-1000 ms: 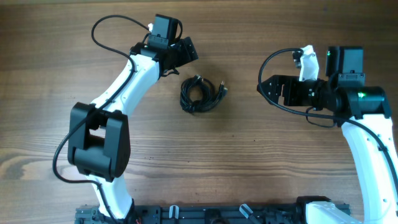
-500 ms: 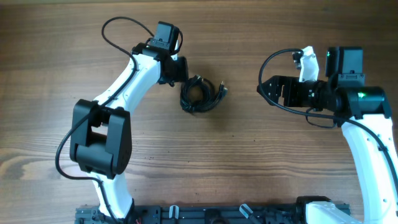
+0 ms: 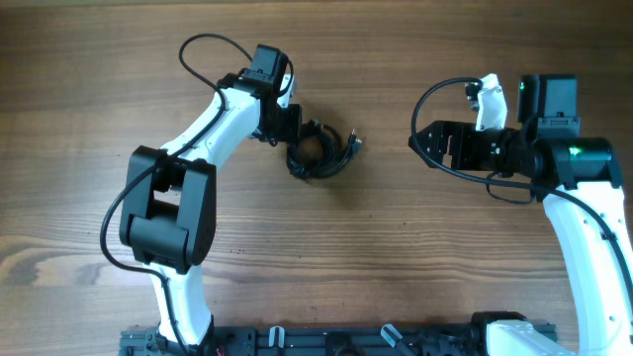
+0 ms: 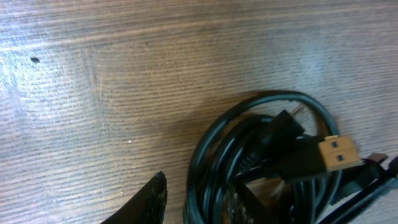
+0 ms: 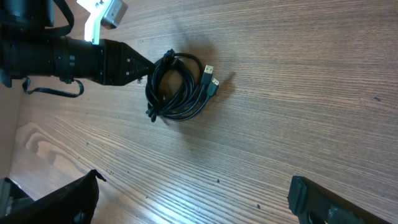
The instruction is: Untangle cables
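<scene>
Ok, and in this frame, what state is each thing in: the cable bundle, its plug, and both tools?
cables: coiled together in one bundle, lying on the table, not yet untangled.
USB plug: unplugged, resting on top of the coil.
left tool: at the bundle's edge; whether it grips a strand cannot be told.
right tool: open, empty, well apart from the cables.

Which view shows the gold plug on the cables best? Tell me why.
The left wrist view: the plug sits close up, its gold shell clear, lying on the cables. The right wrist view shows the whole coil with plug ends small at its edge; overhead, they are mere specks.
</scene>
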Tool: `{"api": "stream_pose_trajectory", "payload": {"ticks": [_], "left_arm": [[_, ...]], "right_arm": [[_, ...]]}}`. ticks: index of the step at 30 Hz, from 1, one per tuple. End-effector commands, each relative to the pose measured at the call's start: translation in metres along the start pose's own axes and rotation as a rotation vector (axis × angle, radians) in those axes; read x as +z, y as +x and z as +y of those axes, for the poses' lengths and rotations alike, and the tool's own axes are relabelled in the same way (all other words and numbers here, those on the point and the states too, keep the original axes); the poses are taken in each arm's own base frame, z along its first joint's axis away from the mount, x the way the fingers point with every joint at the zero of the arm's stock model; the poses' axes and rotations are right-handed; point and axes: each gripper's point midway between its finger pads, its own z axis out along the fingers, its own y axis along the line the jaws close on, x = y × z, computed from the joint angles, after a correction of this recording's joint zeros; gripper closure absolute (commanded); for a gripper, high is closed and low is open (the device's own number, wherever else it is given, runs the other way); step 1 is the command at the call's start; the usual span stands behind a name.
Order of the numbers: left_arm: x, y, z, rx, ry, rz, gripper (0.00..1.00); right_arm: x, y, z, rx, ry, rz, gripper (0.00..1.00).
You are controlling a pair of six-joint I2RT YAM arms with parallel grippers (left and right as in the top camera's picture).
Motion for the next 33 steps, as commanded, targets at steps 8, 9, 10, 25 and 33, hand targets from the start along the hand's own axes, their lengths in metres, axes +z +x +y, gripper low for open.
{"api": "stream_pose_trajectory", "payload": {"ticks": [8, 9, 10, 25, 33], "left_arm": [[0.032, 0.023, 0.005, 0.020, 0.016, 0.013, 0.77], [0.033, 0.024, 0.005, 0.020, 0.016, 0.012, 0.79], [0.035, 0.025, 0.006, 0.018, 0.016, 0.012, 0.81], [0.000, 0.010, 0.023, -0.499, 0.007, -0.089, 0.96], [-0.080, -0.006, -0.032, -1.159, 0.373, -0.008, 0.96]], "right_arm": [[0.000, -0.003, 0.004, 0.003, -0.011, -0.002, 0.00], [0.000, -0.003, 0.004, 0.003, -0.011, -0.002, 0.00], [0.000, -0.003, 0.004, 0.003, -0.011, -0.002, 0.00], [0.000, -0.006, 0.004, 0.015, -0.013, -0.013, 0.00], [-0.001, -0.014, 0.012, 0.074, -0.059, -0.041, 0.00]]}}
